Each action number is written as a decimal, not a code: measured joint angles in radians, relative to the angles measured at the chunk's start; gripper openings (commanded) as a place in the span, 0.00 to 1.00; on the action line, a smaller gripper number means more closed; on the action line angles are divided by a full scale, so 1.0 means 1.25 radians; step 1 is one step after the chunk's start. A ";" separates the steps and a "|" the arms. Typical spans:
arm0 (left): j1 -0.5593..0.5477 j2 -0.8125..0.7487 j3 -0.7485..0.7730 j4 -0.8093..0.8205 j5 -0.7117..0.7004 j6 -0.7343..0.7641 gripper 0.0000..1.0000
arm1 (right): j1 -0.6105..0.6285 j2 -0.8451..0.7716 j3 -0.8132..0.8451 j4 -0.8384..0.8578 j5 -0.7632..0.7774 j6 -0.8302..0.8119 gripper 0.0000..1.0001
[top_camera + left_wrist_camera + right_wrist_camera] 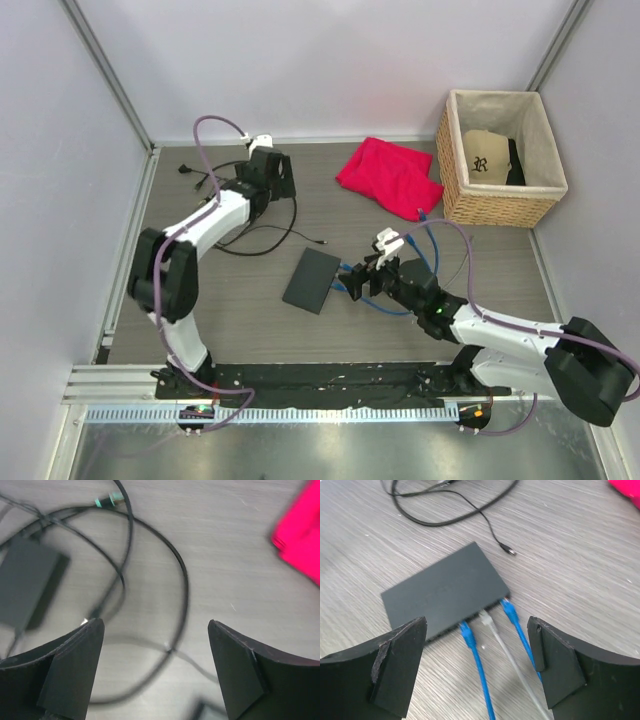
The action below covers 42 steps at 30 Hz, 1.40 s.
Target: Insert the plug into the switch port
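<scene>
The switch (312, 280) lies flat at mid-table, a thin dark box (445, 592). Three plugs sit at the sockets on its right edge: a blue plug (467, 632), a grey plug (487, 620) and a second blue plug (509, 609). Their cables run back under my right gripper (476, 622), which stands open just behind them and touches none. In the top view the right gripper (362, 278) sits right of the switch. My left gripper (278, 178) is at the far left, open (155, 625) above loops of black cord, with nothing between its fingers.
A black power brick (30, 585) and its cords (250, 235) lie under the left arm. A loose barrel connector (509, 551) rests beyond the switch. A red cloth (390, 175) lies at the back. Beside it, a wicker basket (495, 210) holds a cap.
</scene>
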<state>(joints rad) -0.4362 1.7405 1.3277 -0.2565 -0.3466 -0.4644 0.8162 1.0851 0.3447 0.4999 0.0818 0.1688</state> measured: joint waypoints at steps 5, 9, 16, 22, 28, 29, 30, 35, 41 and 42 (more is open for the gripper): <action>0.064 0.205 0.141 0.014 0.005 0.064 0.69 | 0.000 -0.027 -0.038 -0.013 0.030 -0.001 0.91; 0.102 0.328 0.216 -0.003 0.028 0.085 0.53 | 0.000 -0.029 -0.043 -0.019 0.039 -0.003 0.91; 0.135 0.401 0.295 -0.026 0.078 0.109 0.13 | 0.000 -0.031 -0.043 -0.019 0.041 -0.008 0.91; 0.136 0.364 0.287 -0.051 0.098 0.147 0.10 | 0.000 -0.026 -0.043 -0.018 0.038 -0.010 0.90; 0.117 0.194 0.280 -0.128 0.097 0.161 0.09 | 0.000 -0.028 -0.039 -0.047 0.026 -0.010 0.90; 0.110 0.165 0.280 -0.136 0.097 0.166 0.09 | 0.000 -0.033 -0.037 -0.061 0.024 -0.009 0.90; 0.100 0.137 0.280 -0.145 0.097 0.172 0.09 | 0.000 -0.041 -0.034 -0.074 0.023 -0.009 0.90; -0.028 0.002 0.281 -0.180 0.074 0.216 0.10 | 0.000 -0.148 -0.019 -0.154 0.028 0.001 0.90; -0.234 -0.060 0.233 -0.175 0.063 0.278 0.07 | 0.000 -0.320 -0.008 -0.246 0.051 0.024 0.90; -0.263 -0.061 0.217 -0.175 0.064 0.285 0.07 | 0.000 -0.338 -0.006 -0.258 0.054 0.027 0.89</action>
<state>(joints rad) -0.7650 1.6642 1.5986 -0.4759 -0.2668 -0.1081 0.8162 0.6628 0.3367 0.1776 0.1493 0.2024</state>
